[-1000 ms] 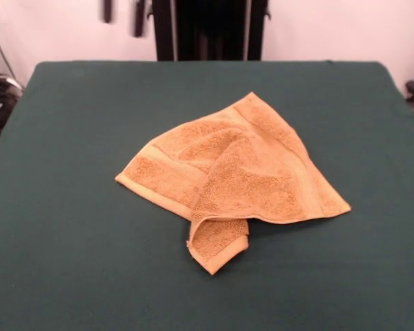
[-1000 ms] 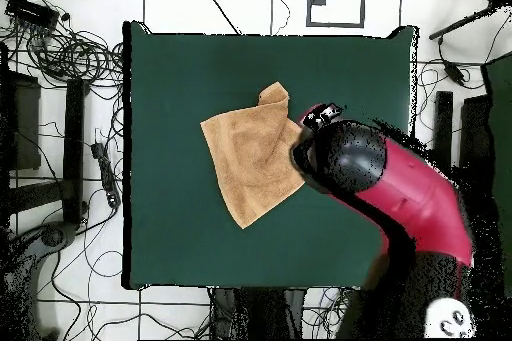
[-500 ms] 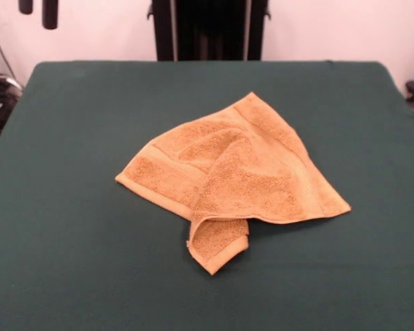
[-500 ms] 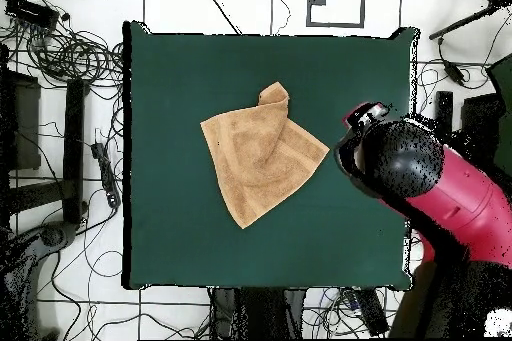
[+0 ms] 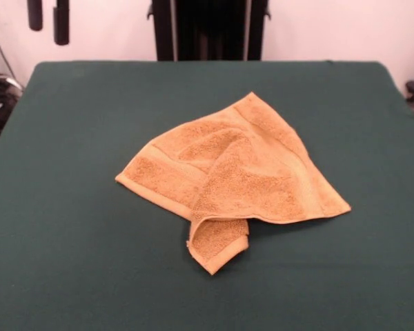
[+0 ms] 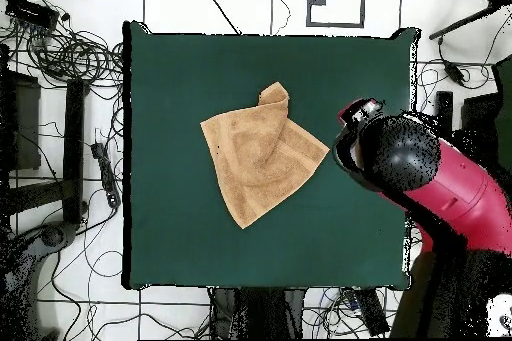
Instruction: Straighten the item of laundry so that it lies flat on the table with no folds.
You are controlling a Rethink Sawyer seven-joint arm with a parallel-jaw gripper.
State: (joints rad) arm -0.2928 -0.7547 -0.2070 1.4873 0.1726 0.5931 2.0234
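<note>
The golden-tan towel (image 5: 228, 172) lies crumpled near the middle of the dark green table (image 5: 69, 241). It forms a rough triangle, with one corner folded over at its near edge and a doubled flap across the middle. In the overhead view the towel (image 6: 262, 157) lies on the table (image 6: 180, 77) left of the red arm. My gripper (image 5: 47, 17) hangs high over the table's right side in the overhead view, well clear of the towel. Its two dark fingers stand apart and hold nothing. In the overhead view the arm's head (image 6: 390, 152) covers the gripper.
The black pedestal (image 5: 208, 29) stands behind the table's far edge. Cables (image 6: 60, 52) and dark stands lie on the floor around the table. The red arm (image 6: 445, 202) reaches over the table's right side in the overhead view.
The arm swung off the towel towards the table's side, then shifted back slightly and lowered a little. The towel has not moved.
</note>
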